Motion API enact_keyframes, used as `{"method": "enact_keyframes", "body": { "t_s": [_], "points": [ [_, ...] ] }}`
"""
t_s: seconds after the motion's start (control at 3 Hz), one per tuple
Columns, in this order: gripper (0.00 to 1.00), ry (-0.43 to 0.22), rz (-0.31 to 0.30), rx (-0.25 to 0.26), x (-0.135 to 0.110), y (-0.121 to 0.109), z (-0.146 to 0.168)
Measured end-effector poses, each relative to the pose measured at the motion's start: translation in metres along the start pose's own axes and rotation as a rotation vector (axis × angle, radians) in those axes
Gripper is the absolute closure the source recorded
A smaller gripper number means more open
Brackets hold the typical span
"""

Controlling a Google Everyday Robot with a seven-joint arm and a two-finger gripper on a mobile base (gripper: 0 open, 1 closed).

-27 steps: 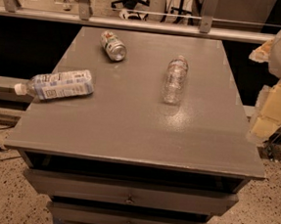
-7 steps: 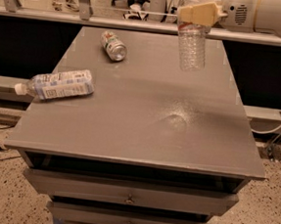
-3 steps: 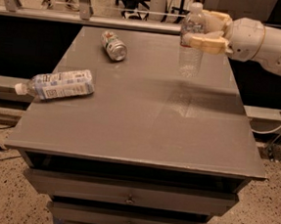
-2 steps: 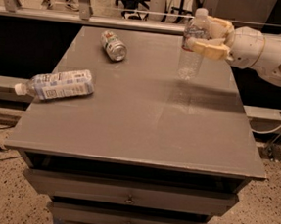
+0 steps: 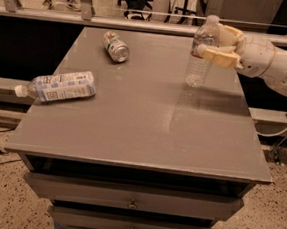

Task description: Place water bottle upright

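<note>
The water bottle (image 5: pixel 200 56) stands upright at the far right of the table (image 5: pixel 131 135), cap up. Its base is down at the tabletop, though I cannot tell from here whether it rests on the surface or hangs just above it. The gripper (image 5: pixel 210 40) has it by the upper part, just under the neck. One pale finger (image 5: pixel 218 55) crosses the near side of the bottle and the other sits behind it, so the two are pinched onto the plastic. The white arm (image 5: pixel 268 62) reaches in from the right, over the table's right edge.

Nothing crowds the bottle. The grey top around its base is bare, with a faint reflection of the bottle running toward the near side.

The can (image 5: pixel 115 46) lies on its side at the far left of the table, well apart from the bottle, with its open end turned toward the near right. The big bottle (image 5: pixel 58 85) with the white-blue label lies on its side at the left edge. Its cap pokes out past that edge.

Under the tabletop are drawers (image 5: pixel 130 204) with small knobs. Behind the table a rail (image 5: pixel 117 15) runs across. A cable (image 5: pixel 282 131) loops down on the right, beside the table, above the speckled floor (image 5: pixel 0 199).
</note>
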State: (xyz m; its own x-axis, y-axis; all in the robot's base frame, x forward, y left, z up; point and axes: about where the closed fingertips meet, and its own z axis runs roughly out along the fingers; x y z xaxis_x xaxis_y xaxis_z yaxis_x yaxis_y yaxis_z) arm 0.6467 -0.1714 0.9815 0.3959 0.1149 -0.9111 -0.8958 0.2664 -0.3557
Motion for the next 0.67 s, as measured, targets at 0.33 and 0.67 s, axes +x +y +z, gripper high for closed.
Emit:
{"method": "enact_keyframes", "body": {
  "t_s": [0.33,0.67],
  "points": [
    [1.0,0.046,0.011,0.007,0.004,0.0,-0.009],
    [1.0,0.064,0.032,0.01,0.015,-0.001,-0.026]
  ]
}}
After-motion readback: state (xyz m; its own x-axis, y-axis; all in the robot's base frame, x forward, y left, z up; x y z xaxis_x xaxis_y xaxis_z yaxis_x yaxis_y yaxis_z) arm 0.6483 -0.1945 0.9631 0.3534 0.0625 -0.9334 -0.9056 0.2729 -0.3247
